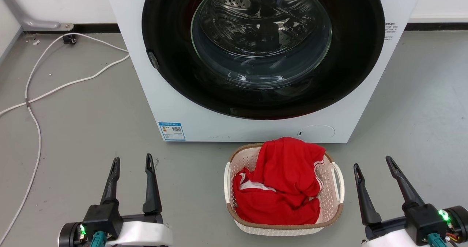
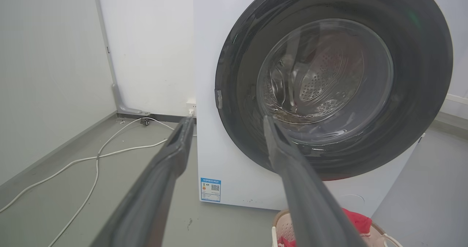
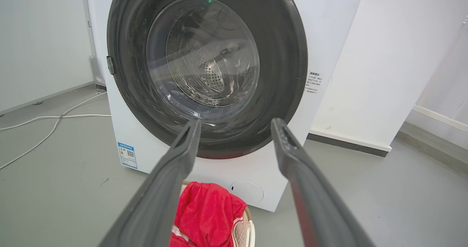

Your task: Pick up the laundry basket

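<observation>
The laundry basket (image 1: pixel 331 196), cream-white with a brown rim band and a white loop handle on each side, sits on the floor just in front of the washing machine. A red garment (image 1: pixel 283 183) is piled in it. My left gripper (image 1: pixel 132 161) stands open at the lower left, well to the left of the basket, with nothing between its fingers. My right gripper (image 1: pixel 373 161) is open at the lower right, just right of the basket's right handle. The left wrist view catches the basket (image 2: pixel 283 227) at its bottom edge, and the right wrist view has the basket (image 3: pixel 244 230) between the fingers.
A white front-loading washing machine (image 1: pixel 197 108) with a closed dark round door (image 1: pixel 263 49) stands right behind the basket. White cables (image 1: pixel 36 97) trail over the grey floor at the left. White walls run behind and to the right (image 3: pixel 384 64).
</observation>
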`<state>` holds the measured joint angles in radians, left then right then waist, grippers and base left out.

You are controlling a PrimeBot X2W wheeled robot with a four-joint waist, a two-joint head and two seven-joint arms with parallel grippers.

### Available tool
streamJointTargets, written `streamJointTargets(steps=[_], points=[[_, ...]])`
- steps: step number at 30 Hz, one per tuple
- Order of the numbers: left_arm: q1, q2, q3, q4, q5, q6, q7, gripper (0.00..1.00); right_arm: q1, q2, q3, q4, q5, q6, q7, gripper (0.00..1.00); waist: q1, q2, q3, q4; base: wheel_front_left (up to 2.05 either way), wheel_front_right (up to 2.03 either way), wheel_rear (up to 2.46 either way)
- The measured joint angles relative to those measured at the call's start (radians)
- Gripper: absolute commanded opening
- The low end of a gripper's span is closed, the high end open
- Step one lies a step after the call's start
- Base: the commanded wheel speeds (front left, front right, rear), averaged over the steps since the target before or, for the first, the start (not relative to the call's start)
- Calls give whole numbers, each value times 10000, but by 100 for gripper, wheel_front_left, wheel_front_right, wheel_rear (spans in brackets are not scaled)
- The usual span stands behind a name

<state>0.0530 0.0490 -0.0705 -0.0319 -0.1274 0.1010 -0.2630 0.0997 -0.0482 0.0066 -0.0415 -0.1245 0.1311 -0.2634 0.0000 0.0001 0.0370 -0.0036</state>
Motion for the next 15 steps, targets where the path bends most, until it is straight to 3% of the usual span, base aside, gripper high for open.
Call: streamJointTargets(steps=[15], points=[[39, 0, 2, 104, 13, -36, 0, 100, 35, 0, 25, 82, 13, 0, 0, 100, 0, 0, -42, -21, 0, 0, 0]])
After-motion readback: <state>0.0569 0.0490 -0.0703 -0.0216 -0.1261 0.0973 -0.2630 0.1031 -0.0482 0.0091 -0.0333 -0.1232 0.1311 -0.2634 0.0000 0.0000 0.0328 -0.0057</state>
